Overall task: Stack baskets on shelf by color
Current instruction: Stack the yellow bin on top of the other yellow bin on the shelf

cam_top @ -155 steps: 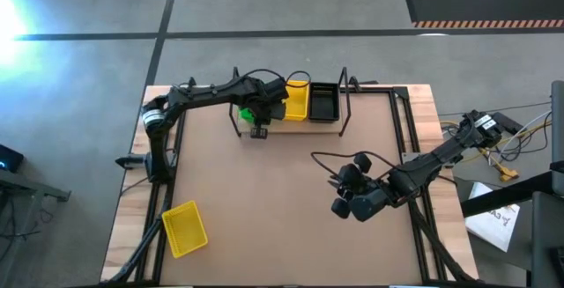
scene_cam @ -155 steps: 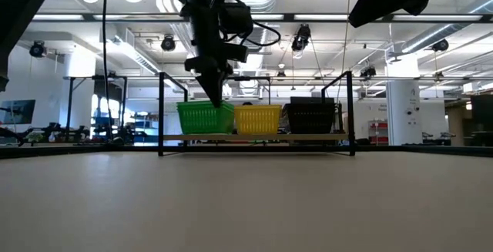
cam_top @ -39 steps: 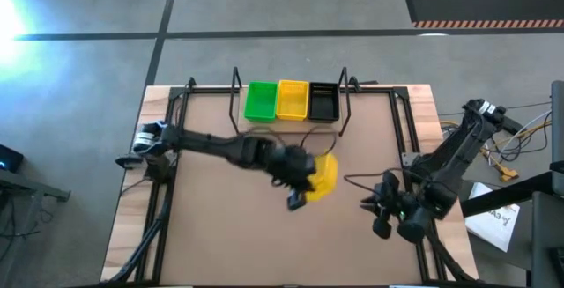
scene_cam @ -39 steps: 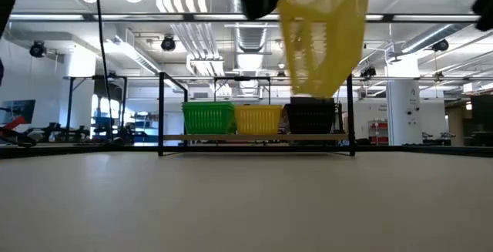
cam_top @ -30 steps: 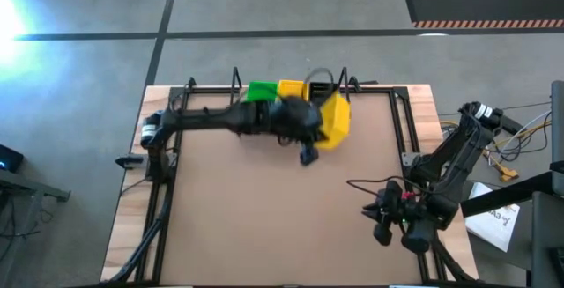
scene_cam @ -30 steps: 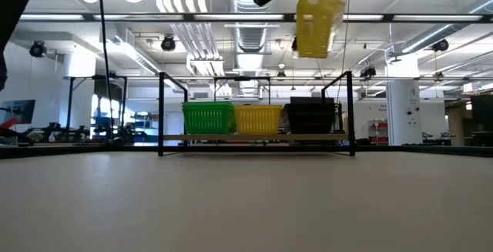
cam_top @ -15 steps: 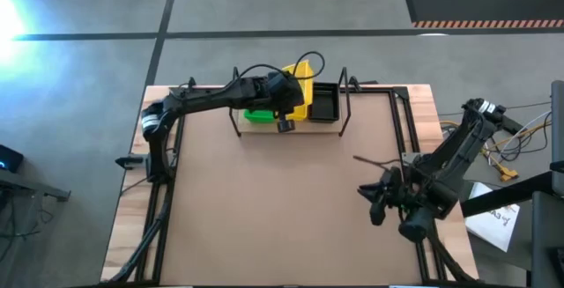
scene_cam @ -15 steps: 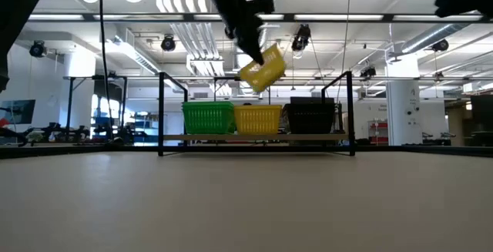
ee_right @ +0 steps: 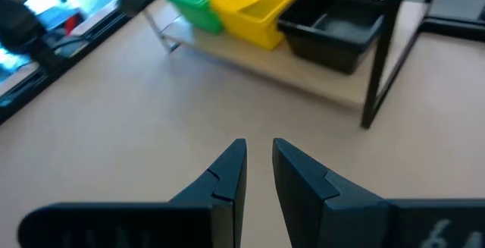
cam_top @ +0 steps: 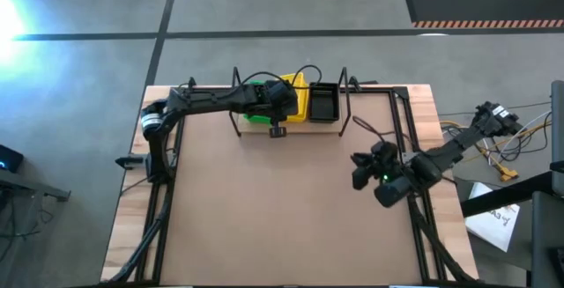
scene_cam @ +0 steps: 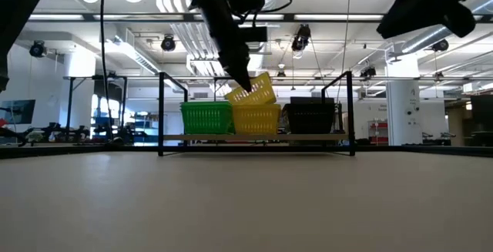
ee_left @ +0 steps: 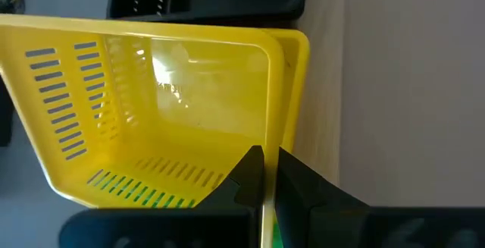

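Observation:
A yellow basket [scene_cam: 251, 92] hangs tilted in my left gripper [scene_cam: 242, 85] just over the yellow stack [scene_cam: 256, 118] in the middle of the shelf [scene_cam: 254, 137]. Green baskets [scene_cam: 206, 118] stand to its left, black baskets [scene_cam: 310, 117] to its right. From above, the left gripper [cam_top: 284, 105] covers part of the green baskets [cam_top: 254, 114] beside the yellow basket [cam_top: 300, 99]. My right gripper [cam_top: 360, 170] hovers over the table's right side, fingers [ee_right: 231, 168] a narrow gap apart and holding nothing. My left gripper [ee_left: 264, 161] holds the yellow basket by one side wall [ee_left: 267, 130] at its rim, one finger inside the basket and one outside. It comes from above, slanting. The basket sits tilted over the yellow basket beneath [ee_left: 299, 81]; whether they touch, I cannot tell.
Black wire uprights [cam_top: 344, 103] stand at both ends of the shelf, near the table's far edge. A black frame runs along the table's sides [cam_top: 414, 138]. Bare brown tabletop [cam_top: 282, 209] lies in front of the shelf.
My left gripper carried the yellow basket from high over the shelf's right end leftward, then down onto the yellow stack, the basket turning from nearly on edge to a slight tilt. My right arm swung toward the far edge and slightly left.

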